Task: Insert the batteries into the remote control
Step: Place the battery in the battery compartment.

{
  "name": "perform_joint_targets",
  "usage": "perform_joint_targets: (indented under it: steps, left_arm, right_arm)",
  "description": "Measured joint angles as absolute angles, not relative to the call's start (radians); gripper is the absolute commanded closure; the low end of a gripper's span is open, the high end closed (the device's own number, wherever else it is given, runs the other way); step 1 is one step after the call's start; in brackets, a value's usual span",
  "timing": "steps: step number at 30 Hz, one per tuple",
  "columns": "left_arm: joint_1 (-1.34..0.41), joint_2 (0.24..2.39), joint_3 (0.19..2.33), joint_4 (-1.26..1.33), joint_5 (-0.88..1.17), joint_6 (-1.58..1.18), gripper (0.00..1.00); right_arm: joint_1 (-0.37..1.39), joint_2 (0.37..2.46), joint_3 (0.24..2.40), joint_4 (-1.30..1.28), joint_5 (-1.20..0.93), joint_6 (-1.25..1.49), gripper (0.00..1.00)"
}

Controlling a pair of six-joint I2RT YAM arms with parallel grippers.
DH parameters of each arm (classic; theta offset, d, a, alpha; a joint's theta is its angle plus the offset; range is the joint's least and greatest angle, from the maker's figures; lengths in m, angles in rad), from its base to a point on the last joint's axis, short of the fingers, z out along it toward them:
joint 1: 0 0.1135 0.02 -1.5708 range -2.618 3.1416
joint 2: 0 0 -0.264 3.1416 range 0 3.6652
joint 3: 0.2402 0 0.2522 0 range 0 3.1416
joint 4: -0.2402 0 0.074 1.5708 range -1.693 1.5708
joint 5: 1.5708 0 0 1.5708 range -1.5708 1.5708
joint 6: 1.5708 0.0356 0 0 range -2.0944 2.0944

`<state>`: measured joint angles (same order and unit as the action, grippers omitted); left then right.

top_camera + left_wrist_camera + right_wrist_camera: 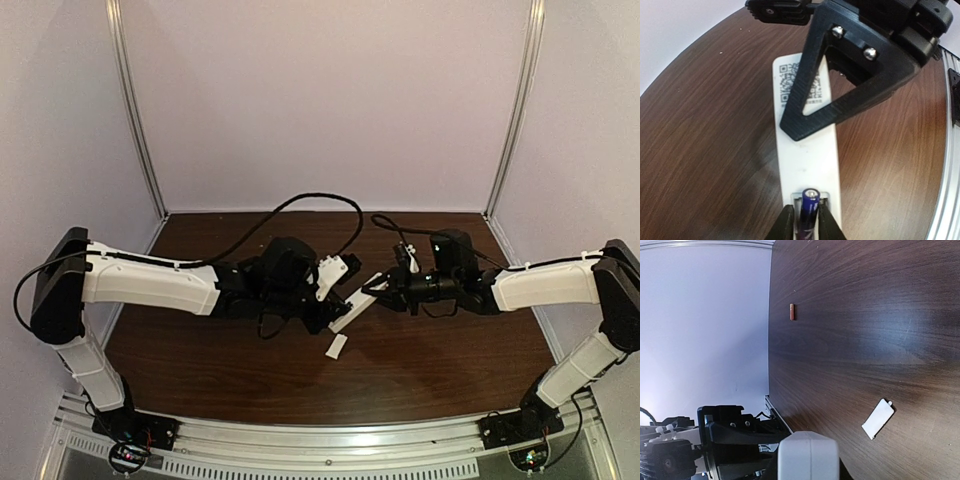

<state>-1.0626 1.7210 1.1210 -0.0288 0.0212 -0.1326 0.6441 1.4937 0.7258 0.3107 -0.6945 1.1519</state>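
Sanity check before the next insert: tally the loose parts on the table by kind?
batteries: 1 (orange-red)
remote control: 0
cover piece: 1
total: 2

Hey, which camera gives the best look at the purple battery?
The left wrist view: the bluish-purple battery sits close up between the left gripper's fingers, at the remote control's battery slot. The top external view leaves it too small to see. The right wrist view misses it, showing only the orange-red battery on the table.
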Motion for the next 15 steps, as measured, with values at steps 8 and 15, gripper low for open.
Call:
perform_joint_targets:
  steps: [8,15]
  left_arm:
    - [-1.06,1.723,1.121,-0.059,-0.017,-0.15,0.75]
    - [-1.06,1.723,1.125,-0.08,-0.023,-0.159,0.61]
  right_arm:
    - [0.644,1.494,0.733,0.3,-0.698,1.148,1.0]
    - [0.644,1.495,0.743,0.278,-0.703,1.111,1.0]
